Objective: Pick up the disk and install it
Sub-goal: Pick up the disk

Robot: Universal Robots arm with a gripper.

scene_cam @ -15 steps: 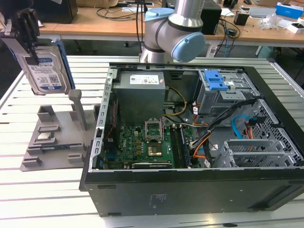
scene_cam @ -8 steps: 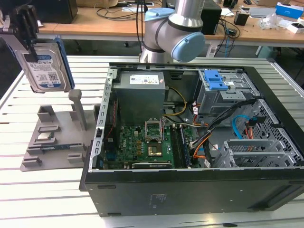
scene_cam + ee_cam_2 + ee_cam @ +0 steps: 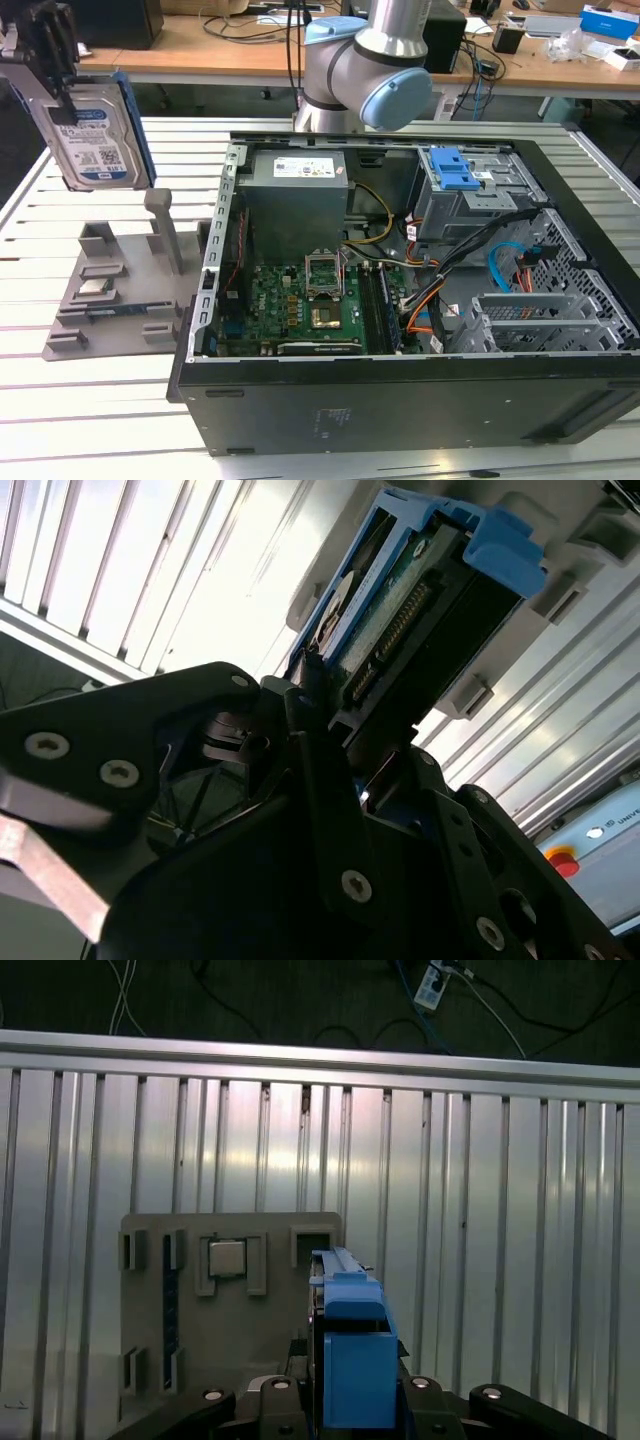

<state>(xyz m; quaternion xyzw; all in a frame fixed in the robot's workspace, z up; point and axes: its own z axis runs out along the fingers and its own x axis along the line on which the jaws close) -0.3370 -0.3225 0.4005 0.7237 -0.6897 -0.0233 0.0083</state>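
One disk (image 3: 100, 130) hangs upright in the air at about ten o'clock in the exterior view. Its labelled face is turned toward us and its blue carrier runs along one edge. It is clear above the grey fixture (image 3: 110, 290), which lies on the slatted worktop (image 3: 100, 420). The tool (image 3: 62, 100) is clamped on the disk from above. In the second wrist view we see its black fingers (image 3: 325, 780) closed against either side of the carrier, with the disk's connector edge pointing toward them. In the first wrist view the blue carrier stands straight out from the tool, and the fixture lies beneath it with a small silver chip (image 3: 227, 1257) seated in one pocket.

We judge the pick-up step done and the carry in hand, since the disk touches nothing but the tool. The open computer case (image 3: 400, 410) sits well apart from it, toward four o'clock of the disk. The grey drive cage (image 3: 490, 190), with its blue latch (image 3: 455, 168), stands inside the case at about two o'clock in the exterior view.

The installing is not yet begun. In our judgement it calls for a firm clamp so the disk does not swing. The carrier must also be turned to line up squarely with the cage opening, and the path must stay clear of the case wall and the loose cables near the cage.
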